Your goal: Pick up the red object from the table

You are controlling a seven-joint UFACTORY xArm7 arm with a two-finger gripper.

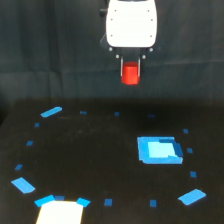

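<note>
The red object (131,74) is a small bright red-orange block held between the fingers of my gripper (131,73), well above the table (90,155). The gripper hangs below a white housing (131,24) at the top centre of the exterior view. Its thin pale fingers (122,71) close on both sides of the block. The block is clear of the black surface, in front of the dark back wall.
A large bright blue rectangular patch (159,149) lies on the table below and to the exterior view's right of the gripper. Small blue tape marks ring the surface. A white object (60,212) sits at the front edge, left of centre.
</note>
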